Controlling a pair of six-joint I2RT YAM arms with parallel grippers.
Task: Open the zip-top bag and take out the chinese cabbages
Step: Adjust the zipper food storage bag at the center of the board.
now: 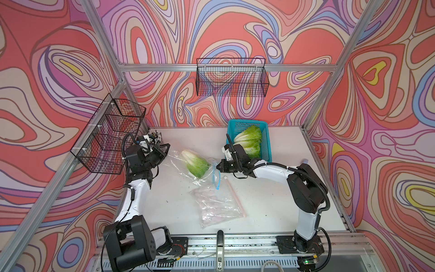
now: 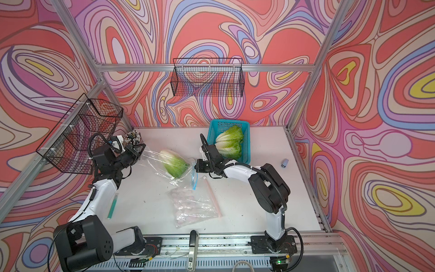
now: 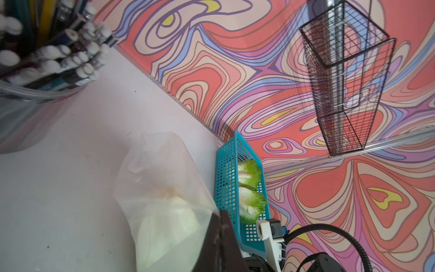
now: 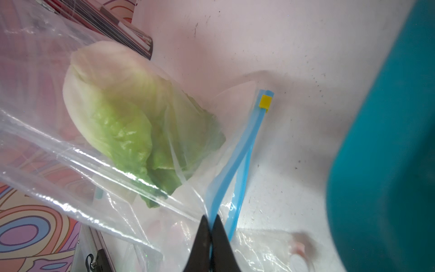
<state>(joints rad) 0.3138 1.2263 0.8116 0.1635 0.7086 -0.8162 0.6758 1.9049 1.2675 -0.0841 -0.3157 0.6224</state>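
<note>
The left tool (image 3: 220,219) pinches the closed end of the zip-top bag (image 1: 175,156) and the right tool (image 4: 211,220) pinches its blue zip strip (image 4: 229,169), so the remaining cabbage (image 1: 196,164) lies inside between them, leaf tips toward the nearer right tool (two cabbages (image 1: 249,141) sit in the teal basket (image 1: 267,146)).

Brightness: bright, even, diffuse light from above in both top views; the white matte tabletop (image 1: 259,200) carries a faint pink cast.
Shadows: soft and pale, tight under the white-and-black robot arms (image 1: 273,170).
Glare: white streaks along folds of the clear crinkled zip-top bag (image 4: 70,155) in the right wrist view.
Focus: the teal perforated plastic basket (image 4: 388,164), far right, is a smeared mass in the right wrist view; the white-capped tubes (image 3: 54,58), far left, are blurred in the left wrist view.
Distortion: silver aluminium frame rails (image 1: 101,30) splay outward at the top views' edges.
Sharpness: top views slightly soft throughout.
</note>
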